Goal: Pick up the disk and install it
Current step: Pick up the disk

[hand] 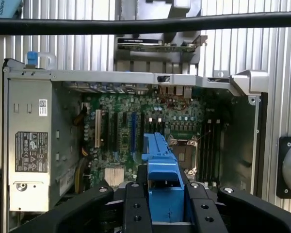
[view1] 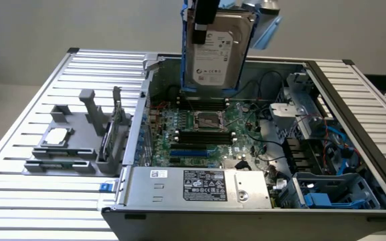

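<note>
Blue-framed flat silver disk (view1: 216,52), white-labelled

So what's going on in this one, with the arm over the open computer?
The arm's gripper is clamped on the disk, a silver drive in a blue carrier, holding it upright in the air above the open computer case. It hangs over the motherboard, clear of it, not yet installed in any bay. A grey holder stands on the slatted table at the exterior view's left.
</note>
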